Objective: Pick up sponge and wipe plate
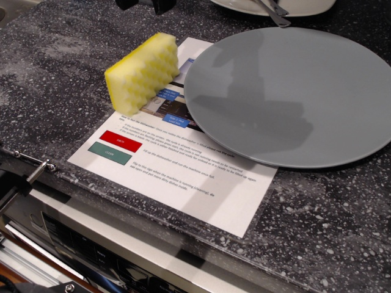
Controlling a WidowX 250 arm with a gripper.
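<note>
— Jaws first: how do they stand?
— Can't tell; only dark tips of the gripper (145,5) poke in at the top edge.
— And the sponge (142,72)?
— Upper left of centre, on edge upon the printed sheet (183,171), ridged face forward, well below those tips.
— The grey plate (290,94)?
— Right of it, just apart, overlapping the sheet on the speckled table (55,67).
</note>
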